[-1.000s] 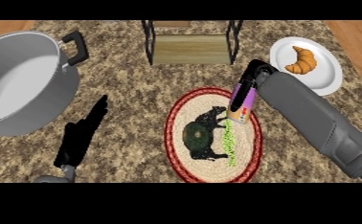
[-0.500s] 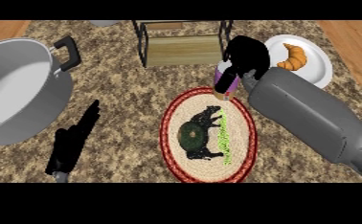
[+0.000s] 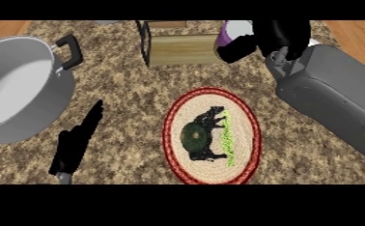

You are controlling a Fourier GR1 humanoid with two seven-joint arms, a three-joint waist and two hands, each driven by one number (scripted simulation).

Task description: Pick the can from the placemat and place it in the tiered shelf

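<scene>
At the far left stands a big grey pot (image 3: 43,106), its black handle (image 3: 68,51) pointing right towards the middle of the speckled brown counter (image 3: 128,90). Nearer, and just right of the pot, the left hand (image 3: 75,143) lies low over the counter with its fingers straight and released, aimed at the far right and holding nothing. Right of it, in the near middle, is the round woven placemat (image 3: 244,123) with a red rim and a dark animal pictured beside a green streak; nothing stands on it. Farther off, past the placemat, is the tiered shelf (image 3: 182,49), a pale wooden board in a black frame. At the shelf's right end is the can (image 3: 230,35), purple with a white end and tilted, well apart from the placemat; whether it touches the shelf cannot be told. The right hand (image 3: 281,36) grasps the can, one black finger curled across its near side. The grey right forearm (image 3: 324,92) runs from there to the near right edge.
</scene>
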